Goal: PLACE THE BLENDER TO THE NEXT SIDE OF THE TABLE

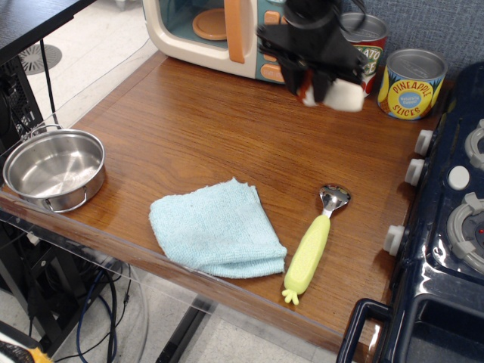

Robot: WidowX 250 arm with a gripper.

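Note:
My black gripper (318,82) hangs above the back of the brown wood-grain table (219,136), in front of the tomato sauce can. It is shut on the blender (336,95), a small mushroom-shaped toy. Its cream-white stem sticks out to the right of the fingers and a bit of its reddish-brown cap shows between them. The toy is held clear above the tabletop.
A teal toy microwave (227,30) stands at the back. A tomato sauce can (369,45) and a pineapple slices can (411,83) stand at the back right. A blue cloth (215,227), a yellow-green-handled utensil (311,246), a steel bowl (53,168) and a dark blue toy stove (446,242) are nearby.

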